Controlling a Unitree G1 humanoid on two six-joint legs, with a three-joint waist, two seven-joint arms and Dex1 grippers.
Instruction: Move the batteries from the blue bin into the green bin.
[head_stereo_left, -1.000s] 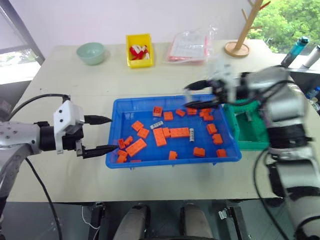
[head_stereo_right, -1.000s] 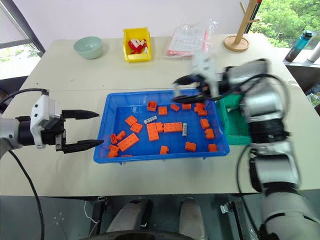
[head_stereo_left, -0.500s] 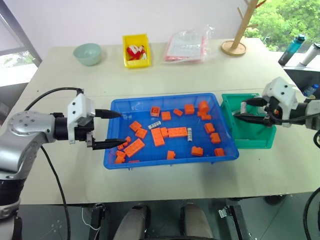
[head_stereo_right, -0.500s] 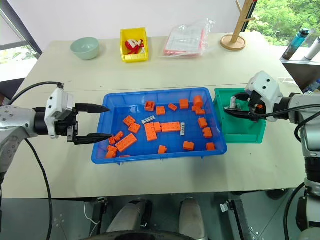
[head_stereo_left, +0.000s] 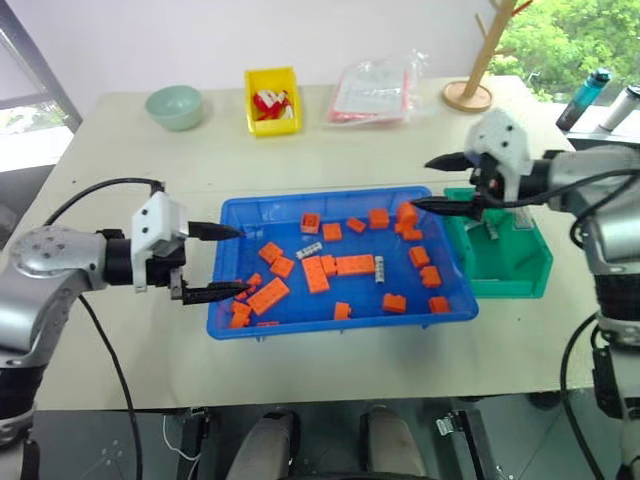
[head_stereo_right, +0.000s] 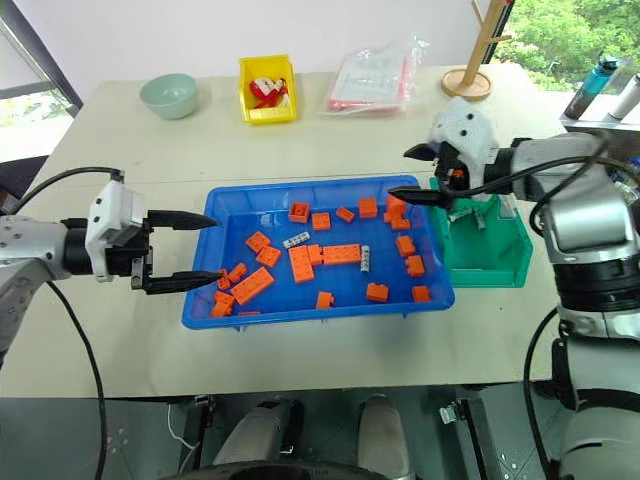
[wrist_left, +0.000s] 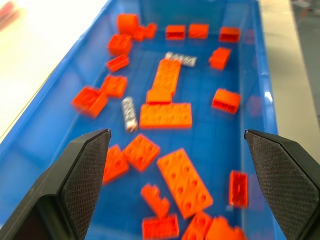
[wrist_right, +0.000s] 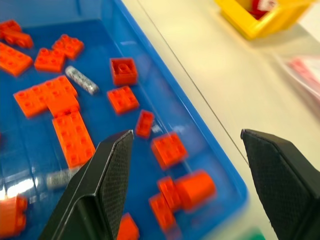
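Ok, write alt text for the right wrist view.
The right gripper hangs open over the far right corner of the blue bin, where orange bricks and two silver batteries lie scattered. Beyond the bin's rim is pale table and a yellow bin.

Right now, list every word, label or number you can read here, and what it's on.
No text can be read.
The plastic bag holds printed sheets: too blurred to read.
The bottles show no legible label.
The batteries, orange bricks, blue bin, green bin and yellow bin: no markings visible.
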